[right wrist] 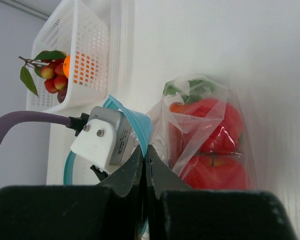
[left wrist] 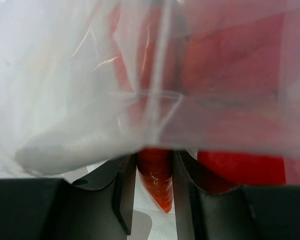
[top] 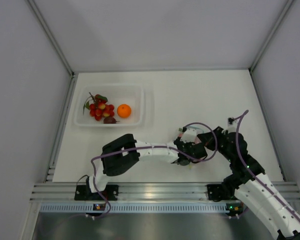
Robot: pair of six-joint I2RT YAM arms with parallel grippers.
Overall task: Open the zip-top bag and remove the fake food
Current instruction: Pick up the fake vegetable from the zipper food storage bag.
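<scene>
Where the two arms meet, near-right of centre on the tabletop (top: 190,95), the right gripper (right wrist: 145,156) is clenched tight, jaws pressed together w/ no gap. It pinches the rim of the zip-top bag (right wrist: 210,125) at its teal zip strip (right wrist: 140,122), which loops up around the jaws. Just beside it, the left gripper (left wrist: 156,160) pokes into the bag's mouth. Its wrist-cam view is mostly clear plastic film, and btwn its two fingers (left wrist: 122,190) sits the carrot (left wrist: 157,187), touching both sides, so it's grasping the carrot, tapered tip toward the wrist. A red fruit (left wrist: 240,167) lies just right of the carrot in that view. Whether the carrot is clear of the plastic: can't tell. From the right wrist cam the bag lies on the tabletop just beyond the jaws, w/ two red round fruits (right wrist: 215,172) inside, one past the other, plus a green leafy top (right wrist: 190,86) at the far end. Far left, well apart from the bag, a white perforated basket (top: 142,107) holds more fake food: a red berry cluster (top: 100,109) w/ green leaves, an orange (top: 123,110) just to its right, and a small dark piece (top: 109,120) on the near side, touching the berries.
</scene>
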